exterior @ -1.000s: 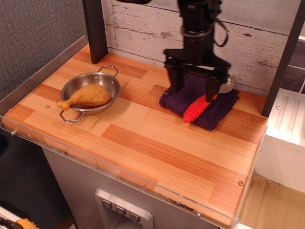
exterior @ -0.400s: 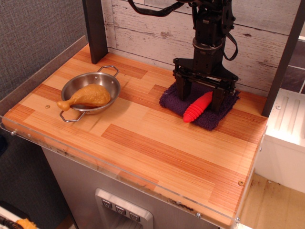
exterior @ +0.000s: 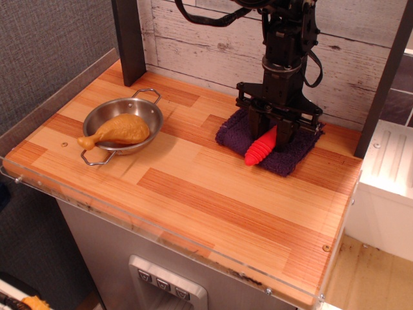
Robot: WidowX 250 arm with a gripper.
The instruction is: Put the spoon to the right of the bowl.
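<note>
The spoon [exterior: 259, 148] lies on a dark purple cloth [exterior: 292, 152] at the back right of the table. Only its ribbed red handle shows; the silver head is hidden behind my gripper. My black gripper [exterior: 275, 131] points straight down over the cloth, and its fingers are closed around the upper part of the red handle. The steel bowl [exterior: 150, 110] with two wire loop handles stands at the left of the table, well away from the gripper, and holds a tan toy drumstick [exterior: 118, 130].
A dark post [exterior: 129, 40] stands at the back left behind the bowl. A whitewashed plank wall [exterior: 200, 39] runs along the back. A clear plastic lip [exterior: 161, 229] edges the table's front. Bare wood lies between bowl and cloth.
The gripper has come down onto the cloth and its fingers have closed from wide apart onto the red handle. The handle's tip has shifted slightly left.
</note>
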